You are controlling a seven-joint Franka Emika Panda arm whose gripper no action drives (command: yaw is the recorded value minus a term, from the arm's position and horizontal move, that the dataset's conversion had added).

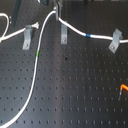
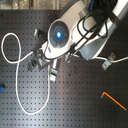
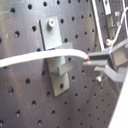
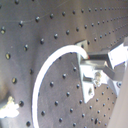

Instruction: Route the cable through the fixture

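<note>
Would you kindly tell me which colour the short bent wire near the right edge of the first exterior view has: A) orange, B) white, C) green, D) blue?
A: the short bent wire lying on the black perforated board is orange, unlike the long white cable.

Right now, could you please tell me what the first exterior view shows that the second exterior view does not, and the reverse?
Only the first exterior view shows the blue band on the white cable, and the cable crossing the middle grey clip unobstructed. Only the second exterior view shows the robot arm from above, hiding much of the board's centre, and the cable's big loop at the second exterior view's left. Both share the perforated black board, the cable, grey clips and the orange wire.
</note>
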